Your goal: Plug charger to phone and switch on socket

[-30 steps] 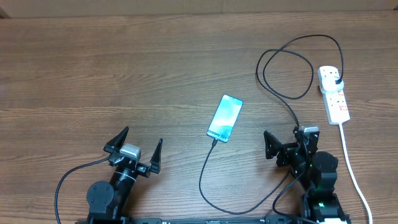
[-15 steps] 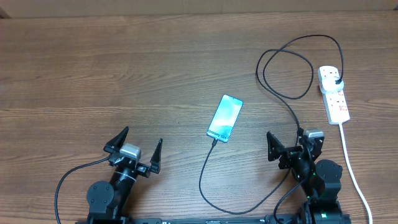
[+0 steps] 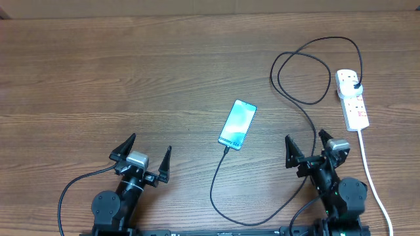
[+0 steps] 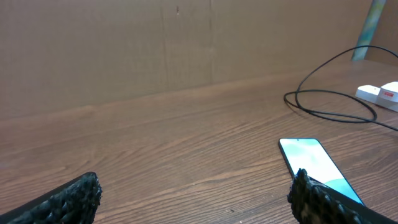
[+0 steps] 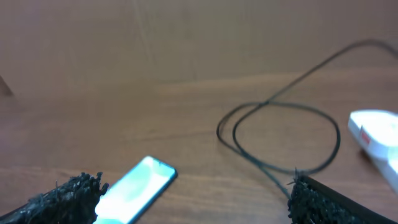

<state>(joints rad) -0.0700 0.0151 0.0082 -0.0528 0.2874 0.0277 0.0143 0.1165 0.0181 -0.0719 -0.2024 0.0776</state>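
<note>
The phone (image 3: 237,124) lies face up mid-table with its screen lit. The black charger cable (image 3: 302,98) runs from the phone's near end, loops along the front edge and back to a black plug (image 3: 355,84) seated in the white socket strip (image 3: 352,100) at the right. My left gripper (image 3: 146,152) is open and empty at the front left. My right gripper (image 3: 306,145) is open and empty at the front right, beside the cable. The phone shows in the left wrist view (image 4: 311,162) and the right wrist view (image 5: 137,186). The cable loop (image 5: 280,140) and strip (image 5: 376,134) show in the right wrist view.
The strip's white cord (image 3: 371,170) runs down the right side, close to my right arm. A brown cardboard wall (image 4: 124,50) stands behind the wooden table (image 3: 131,78). The cable loop (image 4: 336,102) and strip end (image 4: 379,93) show at the left wrist view's right.
My right arm has risen and shifted slightly right. The phone, cable, strip and left arm have not moved.
</note>
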